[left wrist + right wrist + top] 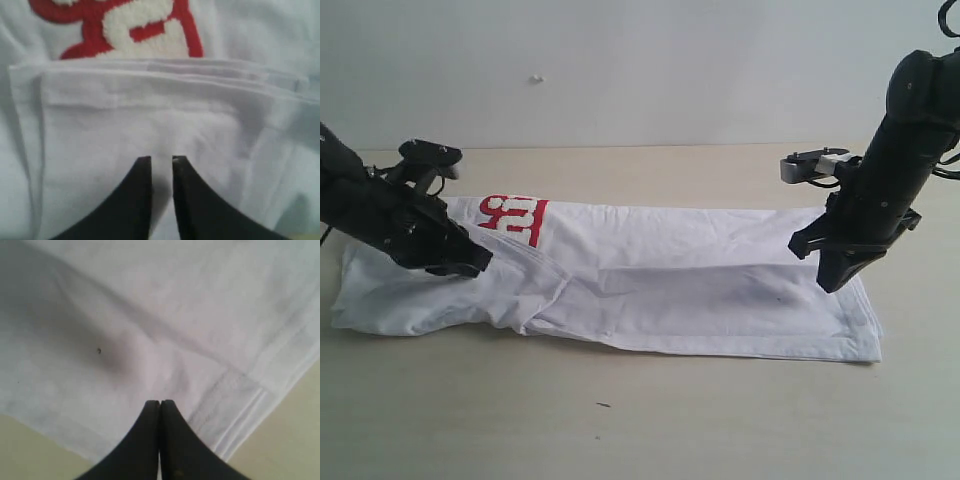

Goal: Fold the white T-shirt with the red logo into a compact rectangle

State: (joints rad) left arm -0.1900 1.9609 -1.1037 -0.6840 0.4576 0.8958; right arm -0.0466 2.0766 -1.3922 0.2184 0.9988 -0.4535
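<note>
The white T-shirt with the red logo lies on the table as a long band, folded lengthwise, with the logo showing at its far left. My left gripper rests low on that left end, just in front of the logo. In the left wrist view its jaws stand a narrow gap apart over a folded sleeve edge, and nothing is pinched. My right gripper hangs over the right end near the hem. There the jaws are shut and empty above the hem.
The pale wooden table runs all round the shirt. A plain white wall stands behind. A small dark speck lies on the table in front of the shirt.
</note>
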